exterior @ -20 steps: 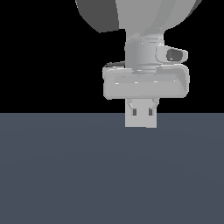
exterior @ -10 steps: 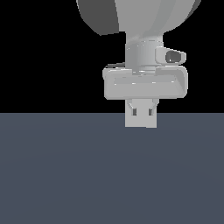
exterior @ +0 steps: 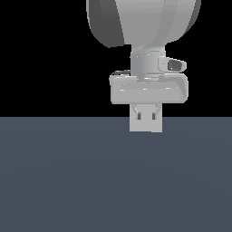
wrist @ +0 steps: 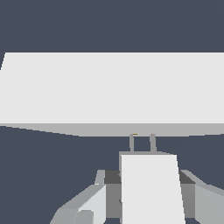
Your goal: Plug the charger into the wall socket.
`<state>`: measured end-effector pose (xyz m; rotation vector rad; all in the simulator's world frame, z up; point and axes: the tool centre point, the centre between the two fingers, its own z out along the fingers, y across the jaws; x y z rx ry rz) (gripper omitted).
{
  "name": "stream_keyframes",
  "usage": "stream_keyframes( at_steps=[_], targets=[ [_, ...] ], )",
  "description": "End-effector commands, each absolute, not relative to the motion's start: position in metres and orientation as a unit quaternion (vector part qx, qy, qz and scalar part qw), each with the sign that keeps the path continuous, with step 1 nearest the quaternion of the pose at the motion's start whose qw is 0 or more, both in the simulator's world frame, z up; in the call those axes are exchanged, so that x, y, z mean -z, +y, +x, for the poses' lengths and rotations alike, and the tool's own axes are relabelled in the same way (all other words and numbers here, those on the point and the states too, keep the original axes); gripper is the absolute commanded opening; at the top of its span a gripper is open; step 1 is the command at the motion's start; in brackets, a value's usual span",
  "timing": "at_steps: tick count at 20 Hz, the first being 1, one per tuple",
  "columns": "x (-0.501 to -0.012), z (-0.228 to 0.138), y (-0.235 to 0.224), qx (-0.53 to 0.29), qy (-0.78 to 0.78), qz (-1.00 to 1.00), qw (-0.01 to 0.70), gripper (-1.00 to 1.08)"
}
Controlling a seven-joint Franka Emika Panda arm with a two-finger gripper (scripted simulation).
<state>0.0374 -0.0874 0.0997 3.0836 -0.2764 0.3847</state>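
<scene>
Insertion step. My gripper (wrist: 148, 192) is clamped on the charger (wrist: 151, 186), prongs (wrist: 142, 143) reaching the wall socket (wrist: 112, 87) plate's edge. I can't see the holes. Next: confirm prong-to-hole alignment, then push straight in, no tilt.
</scene>
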Motion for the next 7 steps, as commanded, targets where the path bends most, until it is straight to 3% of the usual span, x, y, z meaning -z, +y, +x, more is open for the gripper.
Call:
stream_keyframes(
  at_steps=[1,7],
  targets=[
    [-0.0998,0.0441,-0.0885,-0.123,-0.089,0.988,0.011,-1.0],
    [-0.1,0.0494,-0.0896,-0.124,-0.089,0.988,0.011,-1.0]
  ],
)
